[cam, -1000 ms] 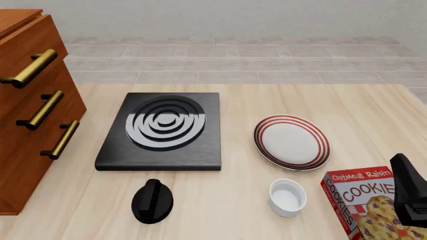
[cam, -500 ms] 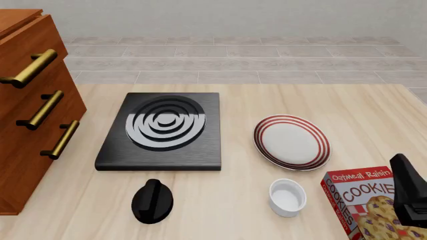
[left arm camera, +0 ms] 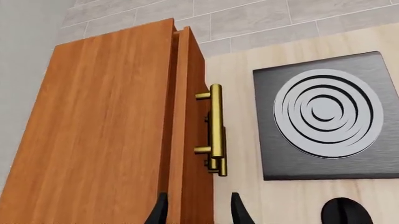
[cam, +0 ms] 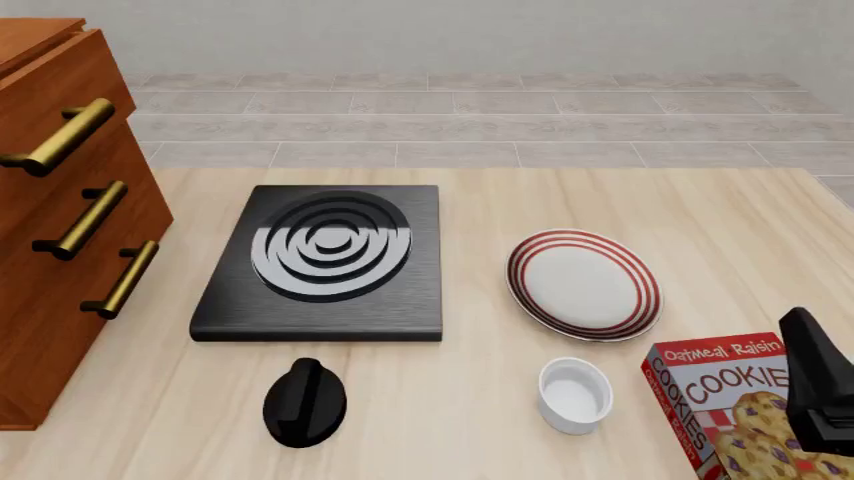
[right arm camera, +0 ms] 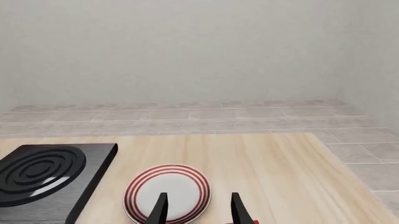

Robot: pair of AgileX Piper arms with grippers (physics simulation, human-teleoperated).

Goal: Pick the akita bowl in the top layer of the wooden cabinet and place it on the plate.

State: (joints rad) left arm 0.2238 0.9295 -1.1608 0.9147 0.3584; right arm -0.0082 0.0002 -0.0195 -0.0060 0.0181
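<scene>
The akita bowl is not showing in any view; all three drawers of the wooden cabinet (cam: 60,200) are sitting shut, so it is probably lying hidden inside the top layer (cam: 54,95). The cabinet is running off the front view's left edge. The left gripper (left arm camera: 198,210) is hanging above the cabinet's front edge, fingers parted with nothing between them. The right gripper (right arm camera: 198,209) is likewise spread and empty, facing the plate (cam: 583,284), white with red rings.
</scene>
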